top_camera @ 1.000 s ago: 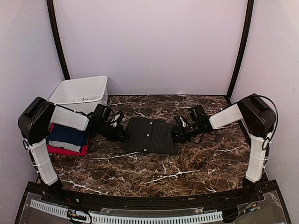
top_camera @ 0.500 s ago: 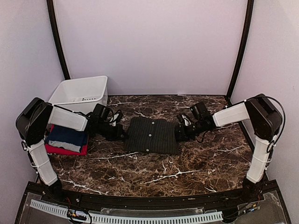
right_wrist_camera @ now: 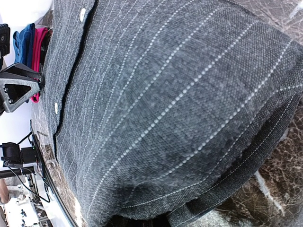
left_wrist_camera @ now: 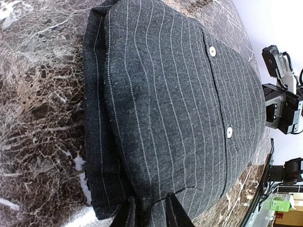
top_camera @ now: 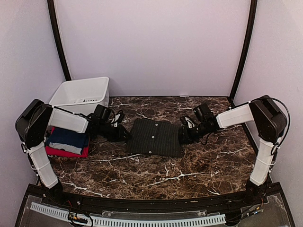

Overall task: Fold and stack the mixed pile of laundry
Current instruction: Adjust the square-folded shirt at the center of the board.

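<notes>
Charcoal pinstriped shirt (top_camera: 155, 137), white-buttoned, lies folded on the desk (top_camera: 189, 170) between our claws. Our left claw (left_wrist_camera: 150, 215) stands slightly parted astride its hem; our right claw (top_camera: 181, 135) is pinched closed on the opposite edge. Print on a green-and-white carton (left_wrist_camera: 279, 204) is too small for us to read.

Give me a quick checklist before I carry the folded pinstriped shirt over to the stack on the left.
1. Fold finished: ok. The pinstriped shirt lies as a compact rectangle, buttons up.
2. Left claw grip: cannot tell. The shirt's left edge sits between its jaws, but whether they pinch it is unclear.
3. Right claw grip: cannot tell. It is shut at the shirt's right edge, but a hold on the cloth doesn't show.
4. Landing spot: ok. The blue shirt lies folded on the red shirt.
5. Room above the landing spot: probably not ok. The left arm reaches across its far edge.
</notes>
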Controlling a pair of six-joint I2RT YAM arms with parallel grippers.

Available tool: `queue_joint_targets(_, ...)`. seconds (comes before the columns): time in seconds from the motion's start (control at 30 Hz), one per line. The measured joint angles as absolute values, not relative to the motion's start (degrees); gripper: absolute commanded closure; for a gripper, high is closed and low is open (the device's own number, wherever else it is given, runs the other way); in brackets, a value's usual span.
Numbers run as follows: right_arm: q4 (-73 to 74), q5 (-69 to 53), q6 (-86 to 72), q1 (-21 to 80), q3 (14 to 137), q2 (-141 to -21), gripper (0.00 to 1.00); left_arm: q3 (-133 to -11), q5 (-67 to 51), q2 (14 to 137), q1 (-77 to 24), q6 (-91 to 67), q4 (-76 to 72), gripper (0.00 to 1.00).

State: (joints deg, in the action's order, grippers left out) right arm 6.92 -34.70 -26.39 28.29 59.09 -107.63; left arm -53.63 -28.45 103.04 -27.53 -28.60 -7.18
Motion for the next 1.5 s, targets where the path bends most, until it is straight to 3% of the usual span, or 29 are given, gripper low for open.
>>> queue_joint_targets(0.33, 6.50, -35.14, -26.44, 28.08, 58.65, -107.70, 1.00, -56.07, -31.22, 106.83, -27.53, -28.99, -8.67, 0.81)
queue_joint_targets(0.43, 6.46, -35.31, -26.44, 28.08, 58.65, -107.77, 1.00, -56.34, -32.01, 107.98, -27.53, -29.15, -9.06, 0.98)
queue_joint_targets(0.47, 6.46, -35.33, -26.41, 28.08, 58.65, -107.77, 1.00, -56.34, -32.25, 108.14, -27.53, -29.30, -9.08, 1.00)
queue_joint_targets(1.5, 8.19, -36.34, -23.62, 24.49, 54.52, -103.68, 1.00, -55.24, -26.92, 103.26, -27.14, -29.12, -7.92, 1.00)
